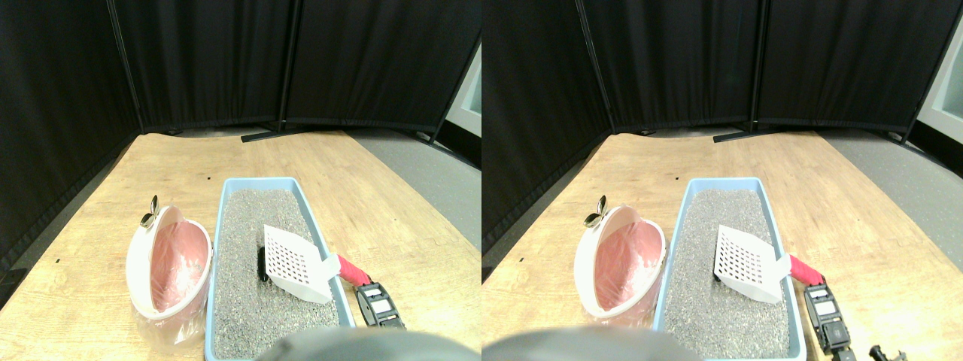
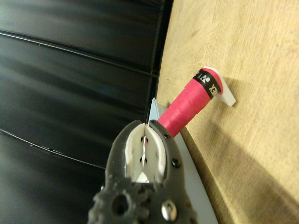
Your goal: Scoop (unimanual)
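Jaws of the right gripper (image 2: 145, 140) pressed together with nothing between them, the red wrapped handle (image 2: 187, 106) of the scoop (image 1: 296, 263) beyond them, seen from the wrist camera; in the forward view the gripper (image 1: 370, 289) sits just outside the tray's right wall.

Counter (image 1: 376, 203): light wood-grain surface carrying everything, with black curtain panels (image 1: 211, 60) standing behind it.

Litter tray (image 1: 259, 183): pale blue, rectangular, long side running away from the robot. Contents: grey granular litter (image 1: 248, 226) across the whole floor, and a small dark object (image 1: 262, 265) lying on the litter, partly hidden under the scoop's left edge.

Bin (image 1: 143, 259): white rounded shell, tipped so its opening faces the tray, standing just beside the tray's left wall. Lined with a pink-tinted plastic bag (image 1: 177, 263); nothing distinct visible inside. A small metal clip (image 1: 150, 214) sits on its far rim.

Scoop: white, slotted blade with rows of holes, tilted over the litter in the tray's right half, handle crossing the right wall toward the gripper.
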`<action>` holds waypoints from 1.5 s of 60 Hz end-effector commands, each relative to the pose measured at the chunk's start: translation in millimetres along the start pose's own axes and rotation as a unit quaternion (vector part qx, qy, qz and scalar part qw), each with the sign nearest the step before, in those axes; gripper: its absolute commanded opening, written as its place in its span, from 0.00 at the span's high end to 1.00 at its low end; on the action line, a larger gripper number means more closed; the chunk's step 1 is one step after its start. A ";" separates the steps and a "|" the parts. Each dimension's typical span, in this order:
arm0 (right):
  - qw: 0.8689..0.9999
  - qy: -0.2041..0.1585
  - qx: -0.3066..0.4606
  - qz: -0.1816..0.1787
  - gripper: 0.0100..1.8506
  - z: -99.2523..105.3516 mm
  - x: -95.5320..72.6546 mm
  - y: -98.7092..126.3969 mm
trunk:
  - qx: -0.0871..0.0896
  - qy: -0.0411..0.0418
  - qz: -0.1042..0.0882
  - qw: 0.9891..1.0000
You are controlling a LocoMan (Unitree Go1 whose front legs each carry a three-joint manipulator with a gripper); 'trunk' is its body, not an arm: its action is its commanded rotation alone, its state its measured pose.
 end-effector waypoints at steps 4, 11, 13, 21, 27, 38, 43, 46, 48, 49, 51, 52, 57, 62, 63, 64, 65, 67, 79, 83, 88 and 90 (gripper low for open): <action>1.000 -0.024 -0.008 -0.004 0.77 8.1 1.8 -0.6 | -0.006 -0.002 0.002 1.000; 1.000 -0.023 -0.011 -0.001 0.78 9.2 2.3 0.1 | -0.007 -0.002 0.002 1.000; 1.000 -0.023 -0.011 0.000 0.78 9.4 2.5 0.0 | -0.007 -0.002 0.002 1.000; 0.999 -0.025 -0.020 0.002 0.78 10.2 2.8 0.3 | -0.010 -0.001 0.000 1.000; 1.000 -0.026 0.001 0.000 0.75 10.8 2.3 0.2 | -0.012 -0.001 -0.001 1.000; 0.998 -0.024 0.064 -0.002 0.55 10.4 2.8 1.5 | -0.015 0.003 -0.003 1.000; 0.997 -0.018 0.073 0.002 0.48 9.3 3.9 2.8 | -0.017 0.006 -0.004 1.000; 0.996 -0.016 0.091 0.012 0.47 7.2 5.3 3.2 | -0.018 0.008 -0.004 1.000; 0.995 -0.018 0.094 0.013 0.47 6.4 5.7 3.3 | -0.018 0.009 -0.003 1.000; 0.994 -0.020 0.105 0.012 0.46 4.2 6.9 3.6 | -0.018 0.009 -0.003 1.000; 0.994 -0.019 0.111 0.010 0.46 3.4 7.4 3.7 | -0.018 0.009 -0.003 1.000; 0.993 -0.019 0.115 0.010 0.46 2.5 8.1 3.6 | -0.018 0.009 -0.003 1.000; 0.993 -0.018 0.120 0.005 0.46 -1.2 12.7 2.7 | -0.020 0.010 -0.003 1.000; 0.992 -0.013 0.129 -0.007 0.46 -3.8 16.3 0.9 | -0.021 0.010 -0.003 1.000; 0.991 -0.013 0.132 -0.008 0.46 -4.5 17.5 0.6 | -0.022 0.010 -0.003 1.000; 0.991 -0.013 0.133 -0.008 0.47 -5.2 18.2 0.2 | -0.022 0.011 -0.003 1.000; 0.991 -0.013 0.133 -0.007 0.48 -7.0 20.1 -0.9 | -0.022 0.011 -0.003 1.000; 0.991 -0.013 0.133 -0.008 0.48 -7.6 20.8 -1.3 | -0.022 0.012 -0.003 1.000; 0.989 -0.009 0.144 -0.025 0.50 -18.0 32.1 -7.5 | -0.021 0.013 -0.006 1.000; 0.988 -0.013 0.150 -0.023 0.50 -22.2 36.2 -9.0 | -0.022 0.014 -0.007 1.000; 0.988 -0.009 0.149 -0.029 0.51 -24.8 39.5 -9.8 | -0.022 0.013 -0.007 1.000; 0.988 -0.009 0.149 -0.030 0.51 -26.7 41.5 -10.1 | -0.022 0.014 -0.007 1.000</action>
